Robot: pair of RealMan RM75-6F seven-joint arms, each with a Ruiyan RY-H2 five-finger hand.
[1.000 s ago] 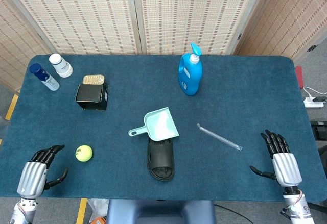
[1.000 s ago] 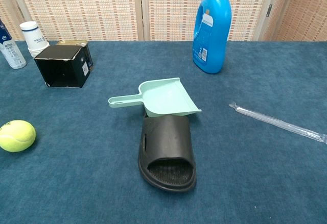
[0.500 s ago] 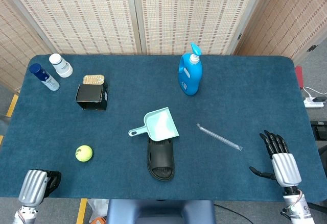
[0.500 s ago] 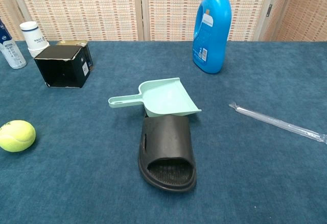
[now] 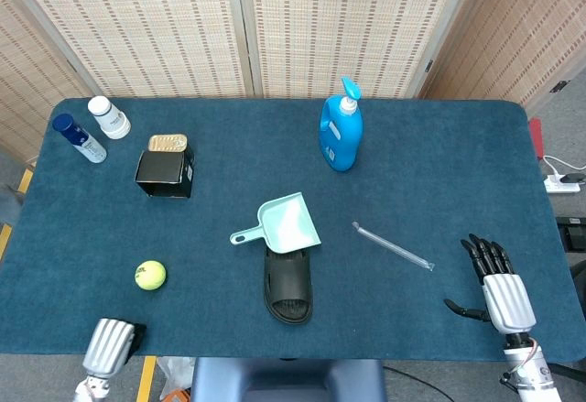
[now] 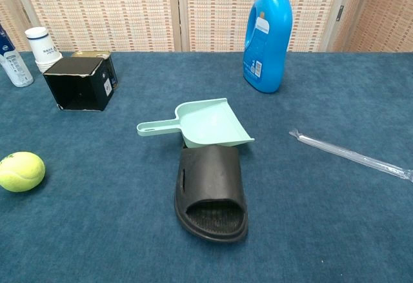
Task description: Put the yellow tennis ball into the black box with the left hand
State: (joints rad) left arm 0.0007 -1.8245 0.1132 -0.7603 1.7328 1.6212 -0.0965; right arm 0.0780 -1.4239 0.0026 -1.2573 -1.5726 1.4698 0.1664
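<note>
The yellow tennis ball (image 5: 150,275) lies on the blue table at the front left; in the chest view the ball (image 6: 21,171) sits at the left edge. The black box (image 5: 165,173) stands farther back on the left, and in the chest view the box (image 6: 80,83) lies on its side with its opening facing the front. My left hand (image 5: 110,345) is at the table's front edge, in front of the ball and apart from it. Only its silver back shows; its fingers are hidden. My right hand (image 5: 499,285) rests at the front right with its fingers spread, holding nothing.
A mint dustpan (image 5: 284,223) rests over a black slipper (image 5: 288,285) mid-table. A blue detergent bottle (image 5: 341,135) stands behind them and a clear straw (image 5: 394,246) lies to the right. A tin (image 5: 168,143), a small bottle and a stack of paper cups stand near the box.
My left hand has drawn back to the table's front edge and shifted right, its fingers passing out of sight. The ball and my right hand have stayed put.
</note>
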